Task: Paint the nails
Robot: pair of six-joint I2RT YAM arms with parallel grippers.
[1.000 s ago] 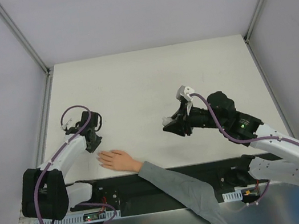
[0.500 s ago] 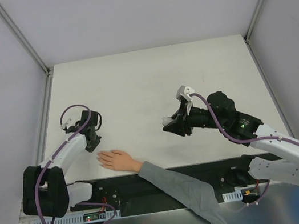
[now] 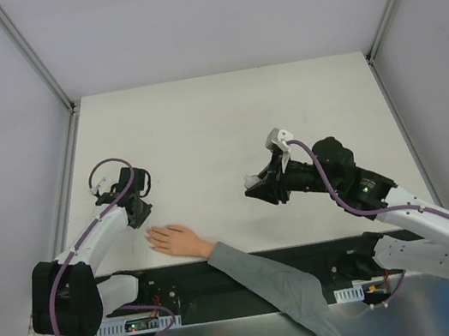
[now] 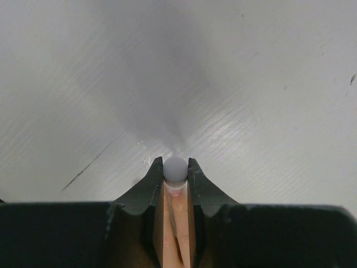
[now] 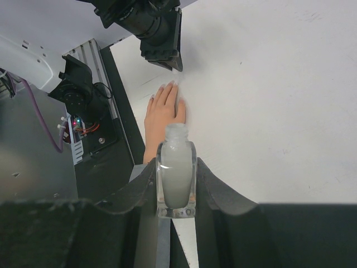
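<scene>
On the white table (image 3: 199, 120) two robot arms reach out from the near edge. The right arm (image 3: 388, 204) is long and bends toward the middle of the table. The left arm (image 3: 89, 240) is shorter in the top view and curls up along the left side.

A person's arm in a grey sleeve (image 3: 271, 286) comes in from the near edge between the two robot arms. Its hand (image 3: 176, 239) lies flat on the table, palm down, with the fingers pointing to the left.

The right gripper (image 3: 261, 189) is held over the middle of the table, well apart from the hand. Its two jaws pinch a small glass bottle (image 5: 176, 178) by its sides. The bottle is full of milky white stuff and its neck is open at the top.

The left gripper (image 3: 140, 219) points down at the table, just beside the tips of the fingers. Its jaws are squeezed almost together on a small grey cap (image 4: 175, 166) with a round top. The cap sits right at the tips of the jaws, and the hand's pinkish fingers show between them.

The nails (image 5: 174, 84) are at the ends of the fingers, near the left gripper. They look pale.
</scene>
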